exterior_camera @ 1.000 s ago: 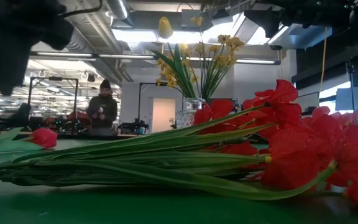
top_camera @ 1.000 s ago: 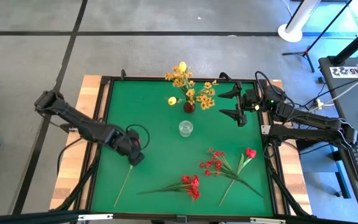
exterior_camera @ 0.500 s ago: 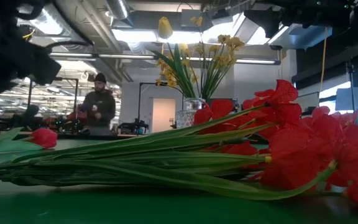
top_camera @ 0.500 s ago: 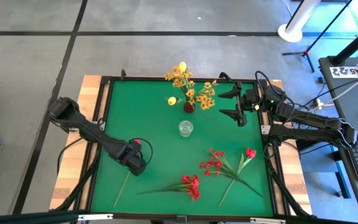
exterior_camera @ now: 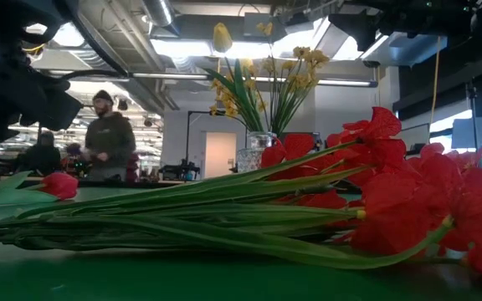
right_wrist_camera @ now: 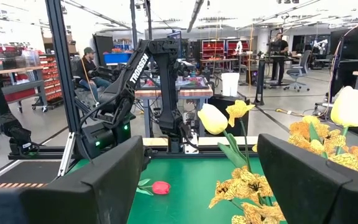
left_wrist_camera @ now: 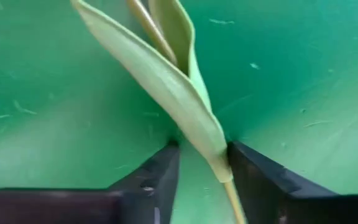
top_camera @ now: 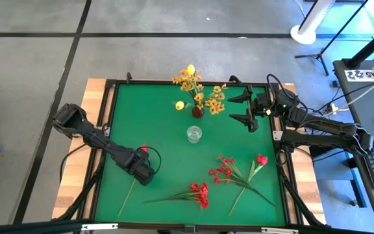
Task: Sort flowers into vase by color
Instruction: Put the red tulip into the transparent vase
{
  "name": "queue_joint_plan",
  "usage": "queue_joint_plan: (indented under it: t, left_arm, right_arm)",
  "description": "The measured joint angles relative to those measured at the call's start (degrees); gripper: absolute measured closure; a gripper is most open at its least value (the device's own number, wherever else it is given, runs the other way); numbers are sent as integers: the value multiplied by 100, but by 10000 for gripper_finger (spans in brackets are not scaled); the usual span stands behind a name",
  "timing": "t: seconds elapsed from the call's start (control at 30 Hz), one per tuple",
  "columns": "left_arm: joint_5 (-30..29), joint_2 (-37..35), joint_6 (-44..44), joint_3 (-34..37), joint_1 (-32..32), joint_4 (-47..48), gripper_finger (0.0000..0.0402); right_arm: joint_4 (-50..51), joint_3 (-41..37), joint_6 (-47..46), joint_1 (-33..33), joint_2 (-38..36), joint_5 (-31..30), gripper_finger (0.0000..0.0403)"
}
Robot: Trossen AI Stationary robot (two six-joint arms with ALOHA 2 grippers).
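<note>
A red tulip [top_camera: 143,149] lies on the green mat, its stem [top_camera: 126,200] running toward the near edge. My left gripper [top_camera: 143,172] is low over it and closing. Its fingers stand on either side of the tulip's pale green leaf [left_wrist_camera: 166,81] and stem. My right gripper [top_camera: 249,110] waits open above the mat's far right. A dark vase [top_camera: 197,112] holds yellow tulips and yellow-orange sprays [top_camera: 199,91]. A clear glass vase [top_camera: 194,134] stands empty in front of it. More red flowers [top_camera: 200,194] lie on the mat nearby. My left gripper [left_wrist_camera: 201,152] comes down from above, closing, across the tulip's stem near its leaf. The leaf's base lies close against one finger [left_wrist_camera: 253,168]. I cannot tell whether they touch. The tulip lies flat on the mat.
A red small-blossom cluster [top_camera: 223,170] and a red tulip [top_camera: 261,159] lie at the mat's near right, stems crossing. A black frame [top_camera: 109,130] rims the mat. In the low view a person [exterior_camera: 107,142] walks in the room behind the table.
My left gripper has moved toward the near edge, from beside the tulip's blossom to farther along its stem, and has come lower. The flowers have not moved. The person in the background has walked to the left.
</note>
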State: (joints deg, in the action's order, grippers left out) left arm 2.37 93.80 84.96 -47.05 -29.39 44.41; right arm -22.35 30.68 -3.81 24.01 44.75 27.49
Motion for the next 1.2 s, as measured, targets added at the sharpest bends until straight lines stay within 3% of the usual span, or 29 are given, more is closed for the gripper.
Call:
queue_joint_plan:
  t: [0.23, 0.37, 0.63, 0.73, 0.87, 1.03, 1.2]
  left_arm:
    - [7, 9, -240, 25, 163, -21, 385]
    - [-184, -185, -593, -67, 290, 304, 392]
    - [-2780, -1443, -1222, -948, 466, 923, 399]
    - [-3966, -1985, -2008, -1110, 449, 269, 400]
    - [-4835, -2345, -4246, -931, 483, -1928, 400]
    - [-4255, -2264, -7113, -742, 900, -5007, 401]
    - [-3123, -2077, -8233, -422, 1754, -6575, 401]
  right_arm:
    - [5, 0, 2, 0, 0, 1, 88]
    - [5, 0, 3, 0, 0, 2, 88]
    - [22, 0, 22, 2, 0, 0, 88]
    - [39, 2, 76, 2, 2, 0, 88]
    - [64, 0, 125, 2, 2, 0, 88]
    - [84, 2, 130, 2, 0, -2, 88]
    - [172, 2, 131, 2, 2, -2, 88]
